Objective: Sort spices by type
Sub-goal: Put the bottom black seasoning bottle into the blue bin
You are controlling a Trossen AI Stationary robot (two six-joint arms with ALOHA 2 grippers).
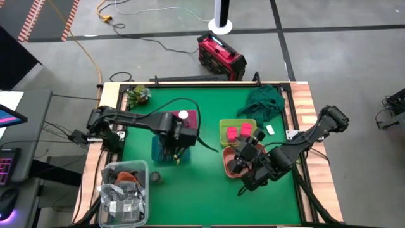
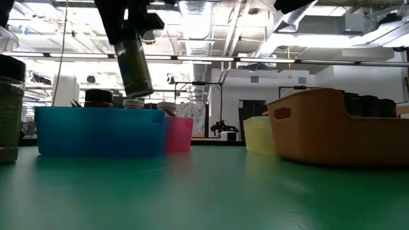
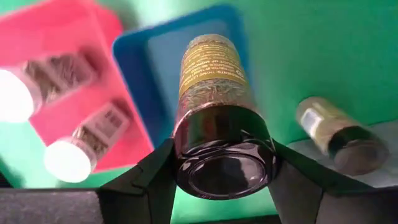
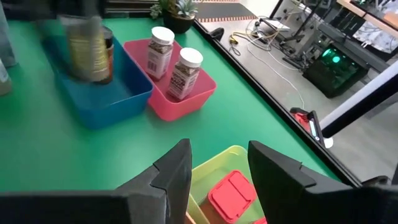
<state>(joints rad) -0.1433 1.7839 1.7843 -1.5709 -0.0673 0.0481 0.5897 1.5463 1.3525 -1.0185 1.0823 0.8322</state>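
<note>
My left gripper (image 3: 224,168) is shut on a black-capped jar of green herbs with a yellow label (image 2: 133,64), hanging over the blue tray (image 1: 156,151). A like jar (image 3: 336,134) stands on the table by the clear bin. Two white-capped jars (image 4: 160,51) stand in the pink tray (image 4: 186,102). Pink boxes (image 1: 237,132) lie in the yellow-green tray (image 1: 223,126). My right gripper (image 4: 219,168) hovers above that tray's near side, open by a narrow gap with nothing between its fingers. My left gripper pinches the jar's black cap (image 3: 186,143) between its two fingers, one on each side. The fingers come from above, pointing down. The jar hangs below them, cap up and slightly tilted, lifted clear above the blue tray.
A salmon tray (image 1: 229,168) with dark containers sits under my right arm. A clear bin of clutter (image 1: 123,190) stands at the near left. A green cloth (image 1: 262,104) lies at the far right and a small plant (image 1: 136,95) at the far left.
</note>
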